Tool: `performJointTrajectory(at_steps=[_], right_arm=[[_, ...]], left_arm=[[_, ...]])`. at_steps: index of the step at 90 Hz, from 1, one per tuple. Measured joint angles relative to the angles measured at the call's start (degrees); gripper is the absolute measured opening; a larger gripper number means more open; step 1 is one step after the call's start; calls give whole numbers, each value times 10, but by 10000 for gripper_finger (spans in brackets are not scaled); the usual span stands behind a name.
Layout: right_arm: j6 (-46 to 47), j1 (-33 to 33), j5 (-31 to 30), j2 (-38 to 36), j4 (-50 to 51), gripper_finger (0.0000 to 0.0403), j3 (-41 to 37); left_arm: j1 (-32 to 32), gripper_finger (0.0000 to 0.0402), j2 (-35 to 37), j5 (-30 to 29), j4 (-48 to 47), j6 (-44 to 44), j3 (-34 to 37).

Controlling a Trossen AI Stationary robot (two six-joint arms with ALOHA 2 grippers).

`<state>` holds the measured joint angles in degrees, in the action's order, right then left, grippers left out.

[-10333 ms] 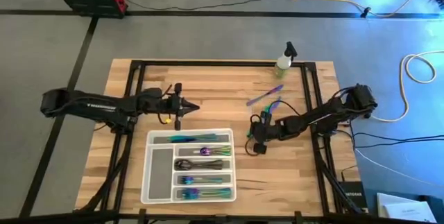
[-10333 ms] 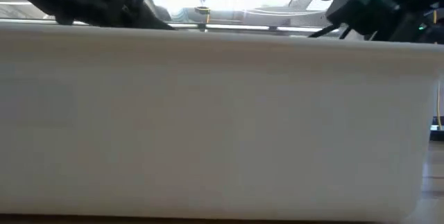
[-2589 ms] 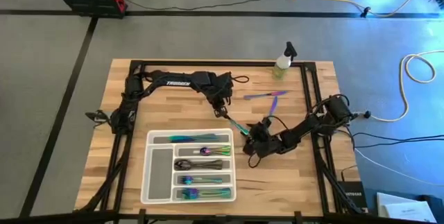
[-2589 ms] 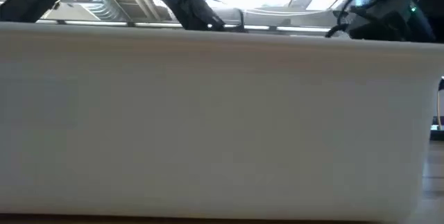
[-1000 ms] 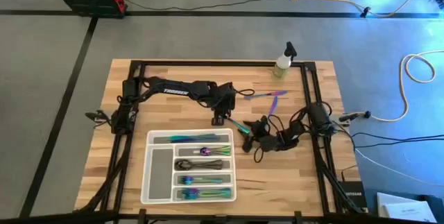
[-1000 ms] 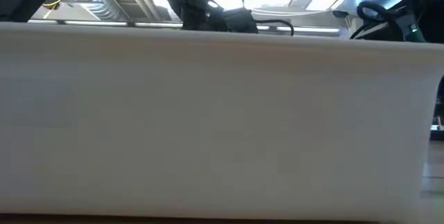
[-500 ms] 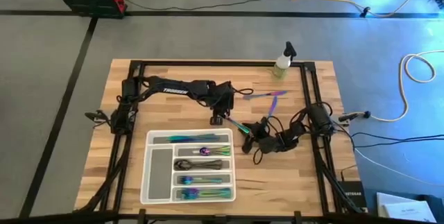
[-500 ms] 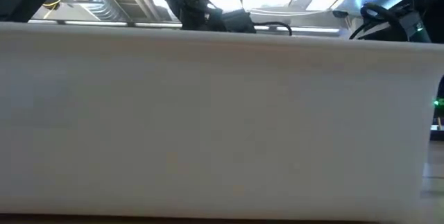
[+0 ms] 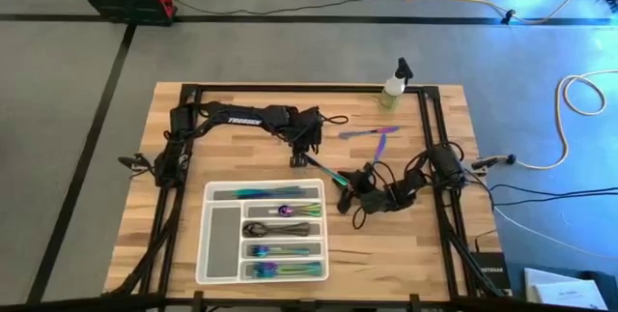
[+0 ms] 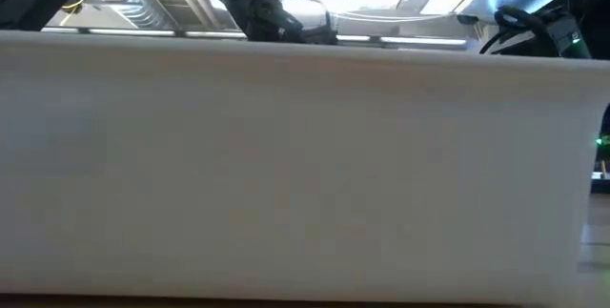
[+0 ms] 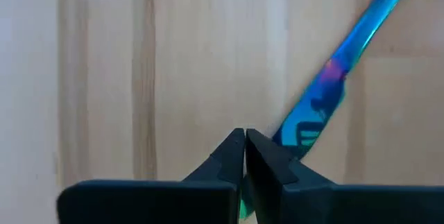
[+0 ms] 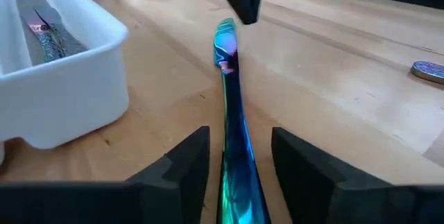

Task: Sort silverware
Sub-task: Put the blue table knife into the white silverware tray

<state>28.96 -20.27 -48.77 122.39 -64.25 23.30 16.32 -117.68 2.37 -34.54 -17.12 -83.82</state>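
1. An iridescent utensil [image 12: 232,106] is lying on the table [image 9: 425,244], just beside the tray [image 9: 205,254], stretched between the two grippers.
2. Its far tip is close to the left gripper [image 11: 245,156], whose jaws are closed together.
3. The right gripper [image 12: 236,161] has its jaws spread apart, with the utensil's handle running between them.

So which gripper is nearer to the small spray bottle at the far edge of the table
Left. The left gripper sits nearer the spray bottle than the right gripper, which is farther toward the white compartment tray.
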Motion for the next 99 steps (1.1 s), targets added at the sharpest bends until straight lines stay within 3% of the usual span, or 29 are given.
performJointTrajectory(at_steps=[37, 73, 99], right_arm=[[6, 0, -2, 0, 0, 138, 0], [8, 0, -3, 0, 0, 138, 0], [8, 1, -3, 0, 2, 138, 4]], left_arm=[[-12, 0, 1, -8, 132, 17, 102], [-42, 0, 101, -29, 147, 15, 121], [-47, 0, 95, -26, 194, 46, 195]])
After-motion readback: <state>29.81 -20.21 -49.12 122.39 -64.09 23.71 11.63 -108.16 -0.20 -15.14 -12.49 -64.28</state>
